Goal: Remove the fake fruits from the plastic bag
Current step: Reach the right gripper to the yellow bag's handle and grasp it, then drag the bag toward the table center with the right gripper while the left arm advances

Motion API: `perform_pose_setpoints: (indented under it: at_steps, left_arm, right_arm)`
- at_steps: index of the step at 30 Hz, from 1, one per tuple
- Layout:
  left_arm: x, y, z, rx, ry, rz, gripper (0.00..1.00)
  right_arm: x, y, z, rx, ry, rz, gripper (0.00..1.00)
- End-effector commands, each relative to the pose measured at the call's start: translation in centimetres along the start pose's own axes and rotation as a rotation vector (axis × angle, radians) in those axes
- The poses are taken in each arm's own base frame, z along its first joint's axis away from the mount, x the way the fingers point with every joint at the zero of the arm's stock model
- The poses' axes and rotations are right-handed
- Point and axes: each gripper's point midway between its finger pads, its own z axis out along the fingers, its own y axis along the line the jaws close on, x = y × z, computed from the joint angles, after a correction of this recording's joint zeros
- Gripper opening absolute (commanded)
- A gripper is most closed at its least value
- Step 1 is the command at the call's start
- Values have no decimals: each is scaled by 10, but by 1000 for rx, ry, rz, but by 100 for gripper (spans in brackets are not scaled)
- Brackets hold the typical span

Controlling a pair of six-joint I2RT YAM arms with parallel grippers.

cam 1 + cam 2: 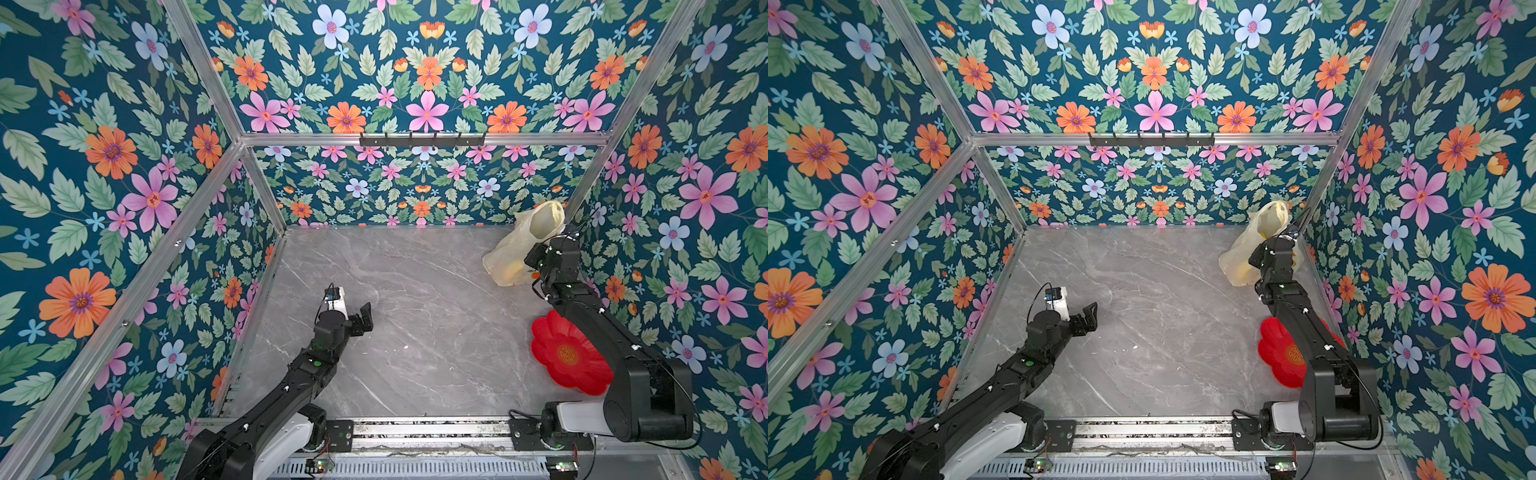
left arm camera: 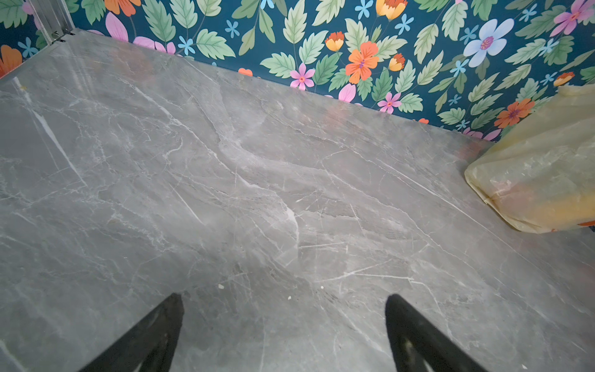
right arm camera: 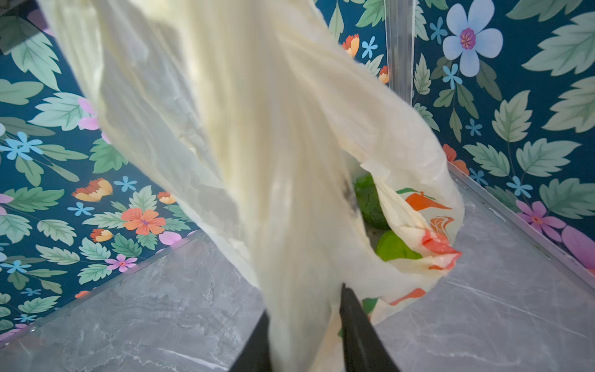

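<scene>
The plastic bag (image 1: 509, 245) (image 1: 1241, 253) stands crumpled in the far right corner, its upper part lifted. In the right wrist view my right gripper (image 3: 304, 301) is closing on a bunched strip of the bag (image 3: 257, 128). Through the bag's mouth show two fake fruits: a dark green bumpy one (image 3: 370, 206) and a bright green one (image 3: 394, 248). Something yellow (image 1: 513, 268) shows through the film low in the bag. My left gripper (image 1: 365, 318) (image 2: 283, 296) hangs open over bare table at the left, far from the bag (image 2: 541, 174).
A red flower-shaped plate (image 1: 557, 345) (image 1: 1275, 353) lies on the grey marble table (image 1: 415, 311) at the right, partly under my right arm. Flowered walls close in three sides. A black hook rail (image 1: 422, 139) hangs on the back wall.
</scene>
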Motion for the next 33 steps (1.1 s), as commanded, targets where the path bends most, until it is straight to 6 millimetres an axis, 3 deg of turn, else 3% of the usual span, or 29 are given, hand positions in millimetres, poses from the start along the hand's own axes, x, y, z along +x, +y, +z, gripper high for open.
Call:
perform_pose_setpoints:
  at_steps: [1, 4, 9, 19, 25, 33]
  left_arm:
    - [-5, 0, 1, -3, -20, 4, 100]
    - [-4, 1, 0, -7, -21, 4, 100]
    - [-4, 4, 0, -26, -25, 6, 100]
    - [-7, 18, -4, -100, -46, -5, 100]
    - [-10, 25, -8, -138, -66, -11, 100]
    - [-16, 37, -16, -199, -102, -31, 100]
  right_arm:
    - [4, 16, 2, -23, 29, -91, 13]
    - [8, 23, 3, -51, 49, -77, 0]
    - [17, 47, -1, -119, 90, -93, 0]
    - [81, 149, -25, -323, 244, -195, 0]
    - [117, 211, -55, -430, 309, -291, 0]
    - [186, 282, -126, -557, 387, -501, 0]
